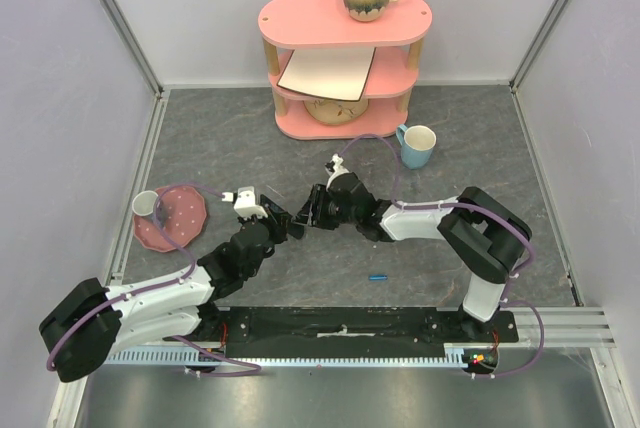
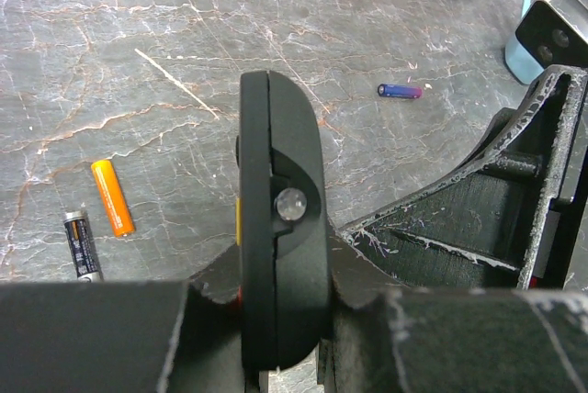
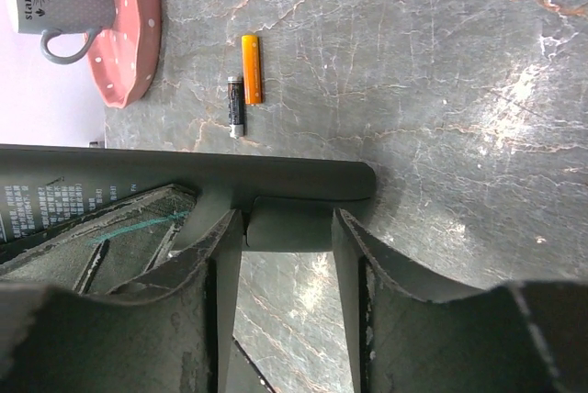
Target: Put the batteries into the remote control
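My left gripper (image 2: 280,297) is shut on the black remote control (image 2: 280,182), holding it on edge above the table. In the right wrist view the remote control (image 3: 184,173) runs as a dark bar across my right gripper (image 3: 288,228). The right gripper's two fingers are closing in front of a black flap on the remote's back, seemingly its cover. In the top view the two grippers meet mid-table, the left (image 1: 287,224) facing the right (image 1: 318,210). One purple battery (image 2: 400,91) lies on the table beyond the remote.
An orange cell (image 2: 112,196) and a black cell (image 2: 82,244) lie side by side on the table. A bright blue small cylinder (image 1: 377,276) lies near the front. A pink plate (image 1: 170,220) with a cup, a blue mug (image 1: 417,145) and a pink shelf (image 1: 343,18) stand around.
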Robot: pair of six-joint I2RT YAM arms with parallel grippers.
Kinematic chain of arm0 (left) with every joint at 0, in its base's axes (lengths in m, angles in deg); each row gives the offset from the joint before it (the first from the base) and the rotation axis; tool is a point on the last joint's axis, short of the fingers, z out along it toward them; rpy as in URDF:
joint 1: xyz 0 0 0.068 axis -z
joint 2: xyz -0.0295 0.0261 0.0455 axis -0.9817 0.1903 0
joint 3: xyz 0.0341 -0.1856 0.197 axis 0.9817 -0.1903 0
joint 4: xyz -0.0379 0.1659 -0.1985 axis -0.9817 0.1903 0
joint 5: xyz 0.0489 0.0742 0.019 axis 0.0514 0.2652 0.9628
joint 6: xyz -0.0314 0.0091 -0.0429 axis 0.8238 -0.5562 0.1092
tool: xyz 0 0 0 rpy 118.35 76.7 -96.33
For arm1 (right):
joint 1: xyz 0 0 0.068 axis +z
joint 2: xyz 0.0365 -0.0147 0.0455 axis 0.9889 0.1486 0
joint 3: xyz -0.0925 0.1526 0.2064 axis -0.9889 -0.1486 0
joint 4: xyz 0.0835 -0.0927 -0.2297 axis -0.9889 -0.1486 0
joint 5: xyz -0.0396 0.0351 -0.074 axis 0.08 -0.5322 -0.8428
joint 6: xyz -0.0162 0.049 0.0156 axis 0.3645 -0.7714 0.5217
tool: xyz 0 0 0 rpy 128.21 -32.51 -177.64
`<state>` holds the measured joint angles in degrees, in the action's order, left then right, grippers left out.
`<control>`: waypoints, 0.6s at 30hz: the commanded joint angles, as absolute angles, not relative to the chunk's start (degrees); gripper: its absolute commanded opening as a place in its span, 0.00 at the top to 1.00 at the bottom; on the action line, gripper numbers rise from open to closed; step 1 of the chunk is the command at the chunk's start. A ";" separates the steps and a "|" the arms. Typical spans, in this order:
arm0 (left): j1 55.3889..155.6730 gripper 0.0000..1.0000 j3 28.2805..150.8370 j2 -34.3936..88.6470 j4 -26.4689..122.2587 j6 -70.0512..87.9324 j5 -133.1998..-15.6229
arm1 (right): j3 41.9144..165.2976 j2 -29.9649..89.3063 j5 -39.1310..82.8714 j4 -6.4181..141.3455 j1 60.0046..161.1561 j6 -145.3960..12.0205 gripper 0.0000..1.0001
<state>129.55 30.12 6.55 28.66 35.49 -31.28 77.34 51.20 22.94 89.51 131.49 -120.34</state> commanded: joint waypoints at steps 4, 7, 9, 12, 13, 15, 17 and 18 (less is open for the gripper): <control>130.27 0.98 30.05 7.00 34.09 33.48 -32.58 | 77.72 55.73 20.12 78.08 132.60 -116.83 0.55; 130.27 0.98 30.22 7.00 34.35 33.31 -32.49 | 77.54 55.91 20.12 77.73 132.61 -116.74 0.58; 130.18 0.98 30.22 7.09 34.35 33.31 -32.40 | 77.54 55.90 20.20 77.47 132.61 -116.56 0.59; 130.27 0.98 30.31 6.74 34.62 33.40 -32.23 | 77.19 55.82 20.03 77.46 132.52 -116.47 0.66; 130.27 0.98 30.31 6.83 34.62 33.31 -32.22 | 77.19 55.73 20.03 77.46 132.60 -116.39 0.69; 130.27 0.98 30.31 6.74 34.79 33.13 -32.05 | 77.02 55.73 20.20 77.38 132.61 -116.39 0.73; 130.27 0.98 30.40 6.74 34.88 33.05 -31.96 | 76.84 55.73 20.21 77.46 132.52 -116.30 0.79; 130.27 0.98 30.48 6.65 34.88 33.04 -31.96 | 76.84 55.73 20.38 77.46 132.52 -116.30 0.80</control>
